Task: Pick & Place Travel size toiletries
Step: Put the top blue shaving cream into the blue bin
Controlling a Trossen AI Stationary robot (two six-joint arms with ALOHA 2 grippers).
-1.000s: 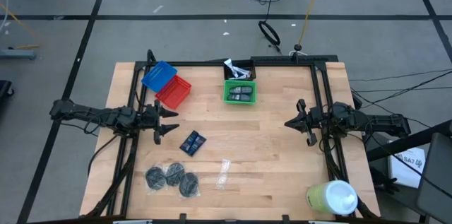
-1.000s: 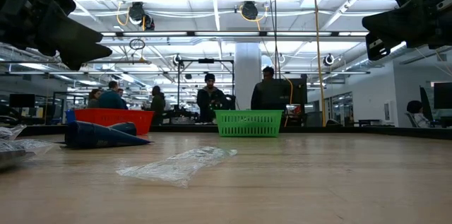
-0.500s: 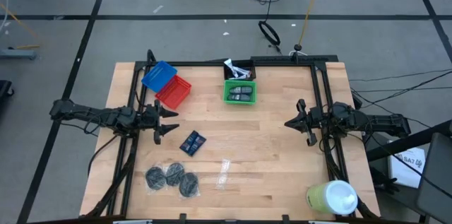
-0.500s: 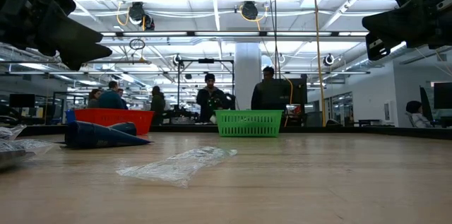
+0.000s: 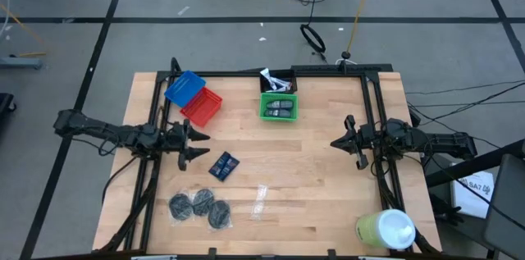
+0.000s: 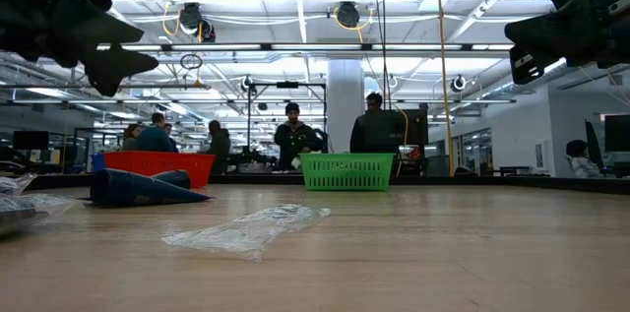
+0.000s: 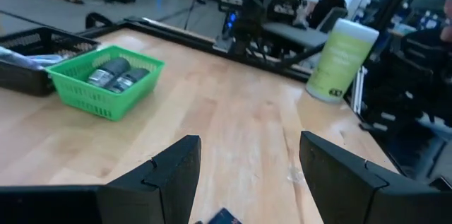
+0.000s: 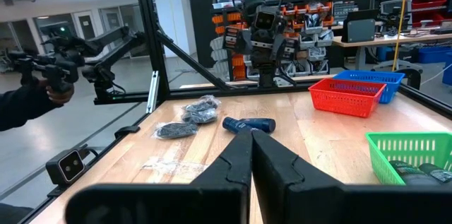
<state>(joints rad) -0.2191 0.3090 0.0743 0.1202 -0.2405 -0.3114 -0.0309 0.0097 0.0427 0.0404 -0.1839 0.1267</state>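
Above the bench's [image 5: 312,178] left side, the left gripper [image 5: 197,142] hangs partly open and empty, near the dark blue packets [image 5: 223,165]. Opposite, the right gripper [image 5: 338,141] is closed, holding nothing.

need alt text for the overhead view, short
Overhead, the open left gripper hovers beside dark blue packets on a wooden table; the shut right gripper waits opposite. Green basket holds two grey pieces.

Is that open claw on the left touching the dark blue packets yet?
Apart. The high view shows bare wood between the left gripper and the dark blue packets.
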